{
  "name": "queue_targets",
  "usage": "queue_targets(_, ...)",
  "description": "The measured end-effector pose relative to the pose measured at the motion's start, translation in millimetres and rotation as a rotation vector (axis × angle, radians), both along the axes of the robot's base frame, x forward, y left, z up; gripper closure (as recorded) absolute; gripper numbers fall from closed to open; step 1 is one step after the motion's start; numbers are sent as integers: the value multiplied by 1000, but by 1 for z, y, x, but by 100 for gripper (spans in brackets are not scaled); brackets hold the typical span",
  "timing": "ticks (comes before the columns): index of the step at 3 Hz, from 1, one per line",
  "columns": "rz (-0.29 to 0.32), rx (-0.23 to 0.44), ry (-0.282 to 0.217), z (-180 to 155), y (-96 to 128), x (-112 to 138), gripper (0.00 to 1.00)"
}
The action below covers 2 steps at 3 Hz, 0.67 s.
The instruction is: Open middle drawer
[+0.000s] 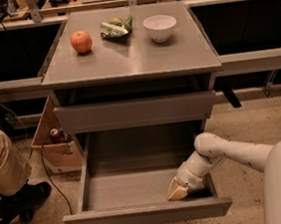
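Note:
The middle drawer (146, 214) is pulled far out toward the camera, under the taller top drawer front (135, 112). Its bare grey inside (128, 188) is open to view and holds nothing but my gripper. My gripper (178, 192) reaches down inside the drawer at its front right corner, right behind the front panel. My white arm (235, 153) comes in from the lower right. The lowest drawer is hidden under the open one.
On the cabinet top (130, 60) stand a red apple (81, 41), a green snack bag (114, 28) and a white bowl (160, 27). A person's leg and shoe (9, 178) are at the left. A cardboard box (56, 143) with a can and a floor cable lie beside the cabinet.

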<state>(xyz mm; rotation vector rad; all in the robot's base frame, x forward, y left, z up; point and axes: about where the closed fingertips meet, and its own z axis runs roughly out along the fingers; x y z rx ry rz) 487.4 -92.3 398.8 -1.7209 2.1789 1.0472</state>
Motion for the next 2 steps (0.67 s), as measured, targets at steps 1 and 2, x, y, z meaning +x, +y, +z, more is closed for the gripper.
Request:
queue_targets(1,-9,-14,-32,10,-7,-2,100)
queue_targets(2,-56,-60,-131,27,-23,17,100)
